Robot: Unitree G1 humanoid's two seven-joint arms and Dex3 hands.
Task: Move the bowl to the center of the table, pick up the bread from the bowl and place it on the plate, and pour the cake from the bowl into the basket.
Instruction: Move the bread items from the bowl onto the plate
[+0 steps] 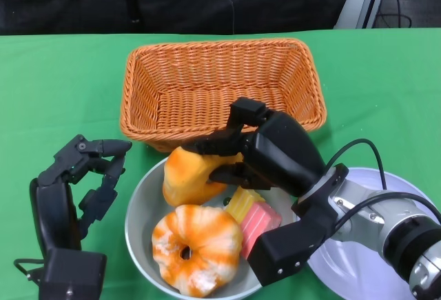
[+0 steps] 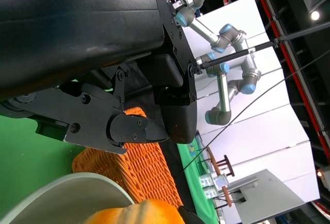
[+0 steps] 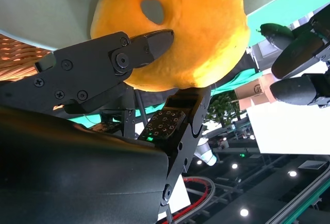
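Head view: grey round bowl [image 1: 140, 212] sits on the green tablecloth [image 1: 62, 86], just in front of the orange woven wicker basket [image 1: 222, 87] and touching or nearly touching its near wall. Right hand [image 1: 238, 154] reaches in over the bowl's far side, fingers closed around an orange-yellow bread piece [image 1: 187, 176], raised at the bowl's far rim. Still in the bowl: an orange-and-white ring-shaped bread [image 1: 196, 248] at the near side, and a pink-and-yellow cake slice [image 1: 253, 218] beside it, partly under the right hand. White round plate [image 1: 375, 267] lies to the right, mostly under the right forearm. Left hand [image 1: 86, 176] hangs just left of the bowl, fingers closed, holding nothing. Right wrist view: bread piece [image 3: 175, 33] pinched between black fingers [image 3: 108, 62], basket weave [image 3: 20, 54] at one edge. Left wrist view: left hand fingers [image 2: 129, 128] closed and empty, bowl rim [image 2: 62, 195] and basket [image 2: 139, 167] beyond them.
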